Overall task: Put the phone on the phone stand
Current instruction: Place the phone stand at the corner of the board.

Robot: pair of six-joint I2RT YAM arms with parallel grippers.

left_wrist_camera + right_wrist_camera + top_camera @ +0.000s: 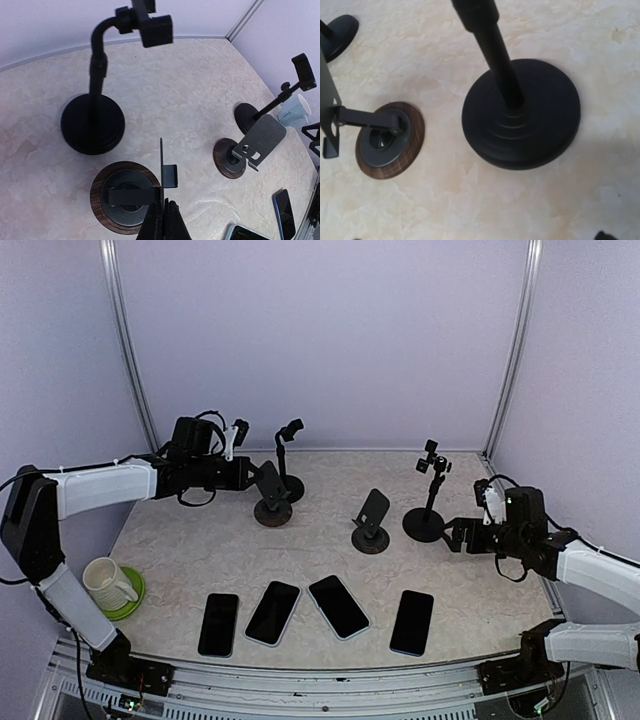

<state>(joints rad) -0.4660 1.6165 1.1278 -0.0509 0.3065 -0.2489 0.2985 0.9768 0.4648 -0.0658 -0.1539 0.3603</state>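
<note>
Four phones lie flat, screen up, in a row at the near edge, left-end phone to right-end phone, and none is on a stand yet. Expect rigid glass slabs: fairly light, slick, easily chipped, and low on the table with little to get under. Pinch across the long edges near mid-length; a grip by a corner or the faces will probably slip. Your left gripper is fully closed, apparently nipping the top edge of the backplate on the left plate stand, so it's busy moving that. Your right gripper is wide open and empty, hovering by the base of the right clamp stand, well apart from the phones. The centre plate stand sits between both arms, with its lip facing near. The left clamp stand is just behind the held stand, so watch its gooseneck when lifting a phone in. The mug at near left is out of the way.
</note>
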